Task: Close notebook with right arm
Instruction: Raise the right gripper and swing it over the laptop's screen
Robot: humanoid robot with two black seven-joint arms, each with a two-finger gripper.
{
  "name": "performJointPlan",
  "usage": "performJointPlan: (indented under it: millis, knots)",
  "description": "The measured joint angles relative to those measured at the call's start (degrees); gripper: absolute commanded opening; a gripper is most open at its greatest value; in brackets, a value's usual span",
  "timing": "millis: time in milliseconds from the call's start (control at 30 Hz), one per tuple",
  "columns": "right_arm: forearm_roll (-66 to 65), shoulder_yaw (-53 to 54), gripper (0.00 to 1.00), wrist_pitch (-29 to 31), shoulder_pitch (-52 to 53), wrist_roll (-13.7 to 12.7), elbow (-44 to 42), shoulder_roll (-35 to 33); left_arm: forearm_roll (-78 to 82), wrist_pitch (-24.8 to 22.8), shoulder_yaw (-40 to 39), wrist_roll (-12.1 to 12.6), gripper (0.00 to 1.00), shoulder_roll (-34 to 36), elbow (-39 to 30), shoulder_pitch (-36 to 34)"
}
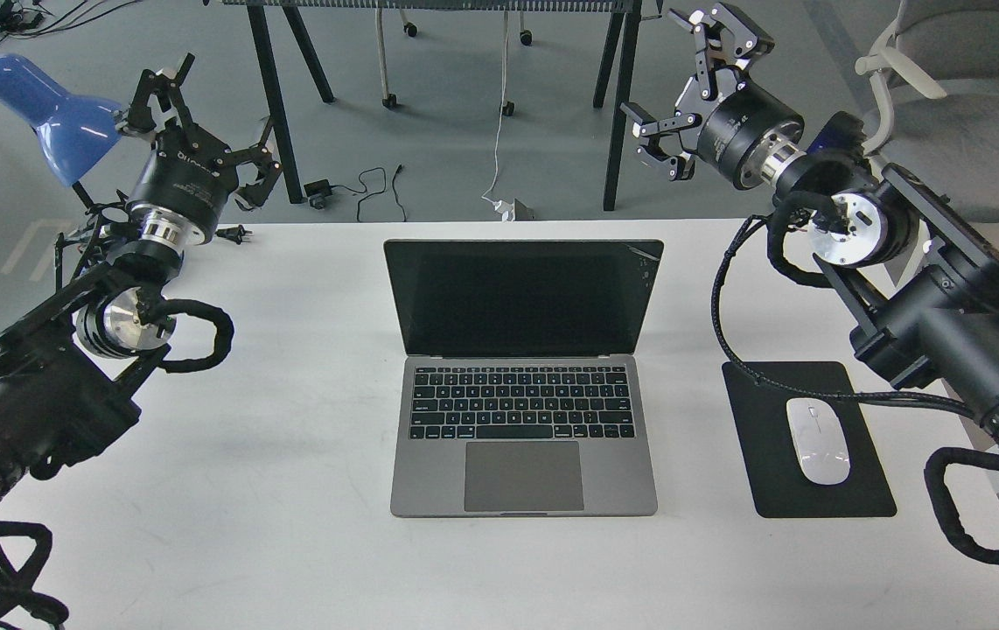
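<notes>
The space-grey notebook (524,442) lies open in the middle of the white table (289,525), its black screen (522,297) upright and facing me. My right gripper (683,87) is open and empty, raised beyond the table's far edge, above and to the right of the screen's top right corner. It is apart from the notebook. My left gripper (206,118) is open and empty at the far left, next to the blue lamp (49,114).
A black mouse pad (867,490) with a white mouse (817,440) lies right of the notebook, under my right arm. A grey chair (963,105) stands at the back right. Black table legs (618,114) and cables stand on the floor behind the table.
</notes>
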Motion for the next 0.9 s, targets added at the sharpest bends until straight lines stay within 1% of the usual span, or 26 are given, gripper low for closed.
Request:
performJointPlan:
  millis: [267, 433, 900]
  knots:
    - [-5.7, -10.3, 1.00, -3.6, 5.0, -0.3, -1.1, 0.0, 0.0, 0.0, 0.0, 0.0, 1.00, 0.0, 0.0, 0.0]
    - [-9.0, -14.9, 1.00, -5.3, 6.5, -0.4, -1.7, 0.1, 0.0, 0.0, 0.0, 0.0, 1.00, 0.0, 0.0, 0.0]
    - [-17.3, -21.9, 1.00, -5.6, 7.5, -0.4, -3.1, 0.0, 0.0, 0.0, -0.1, 0.0, 1.00, 0.0, 0.0, 0.0]
